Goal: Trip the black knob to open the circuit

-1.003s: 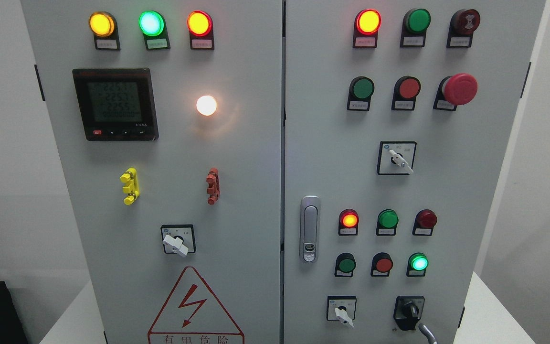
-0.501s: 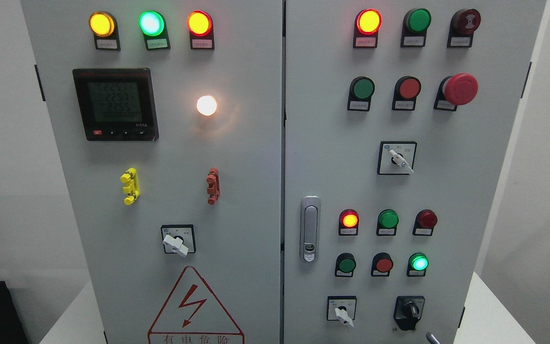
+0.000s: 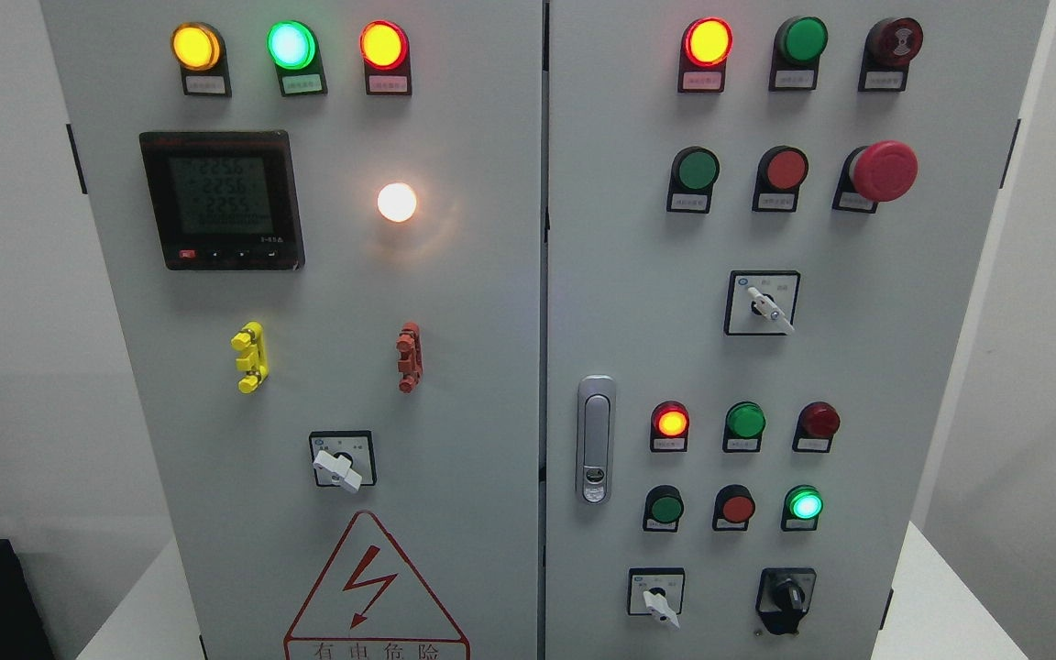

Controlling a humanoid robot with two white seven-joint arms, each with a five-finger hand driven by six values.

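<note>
The black knob [image 3: 786,598] sits at the lower right of the grey cabinet's right door [image 3: 638,321], its handle pointing roughly straight up and down. A white selector switch [image 3: 656,600] is to its left. A lit green lamp [image 3: 804,505] is just above the knob. Neither of my hands shows in the head view.
The left door [image 3: 455,302] carries a meter [image 3: 221,199], a lit white lamp [image 3: 397,203], yellow [image 3: 249,357] and red [image 3: 409,356] clips and a white selector [image 3: 337,469]. A red mushroom button [image 3: 881,170] is at the upper right. A door latch [image 3: 594,439] is mid-panel. The cabinet stands on a white table [image 3: 940,596].
A grey fingertip that showed just below and right of the black knob has dropped out of the bottom edge of the picture. The knob and lamps look unchanged.
</note>
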